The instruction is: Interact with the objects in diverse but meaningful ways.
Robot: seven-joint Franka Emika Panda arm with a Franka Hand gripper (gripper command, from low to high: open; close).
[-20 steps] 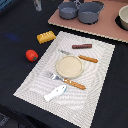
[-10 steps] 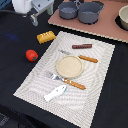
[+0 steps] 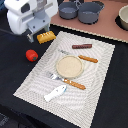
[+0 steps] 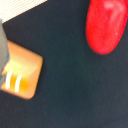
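My gripper (image 3: 31, 36) hangs at the exterior view's upper left, just beside the yellow-orange ridged bread block (image 3: 46, 36), over the dark table. Its jaws are wide open. The red tomato (image 3: 32, 55) lies on the dark cloth a little below it. On the striped placemat (image 3: 100, 85) lie the thin brown sausage (image 3: 82, 46) and the white fish (image 3: 55, 92). The wrist view is blurred and close: the tomato (image 4: 106, 25), the bread block (image 4: 22, 70), and part of a grey finger (image 4: 2, 50) at the frame's edge.
A tan plate (image 3: 69, 66) sits mid-mat, with an orange-handled fork (image 3: 67, 81) and knife (image 3: 85, 58) beside it. Two grey pots (image 3: 67, 9) (image 3: 90, 12) and a bowl (image 3: 123, 17) stand on the brown surface at the back.
The arm has come into the exterior view from the upper left corner and now reaches down next to the bread block. None of the objects has moved.
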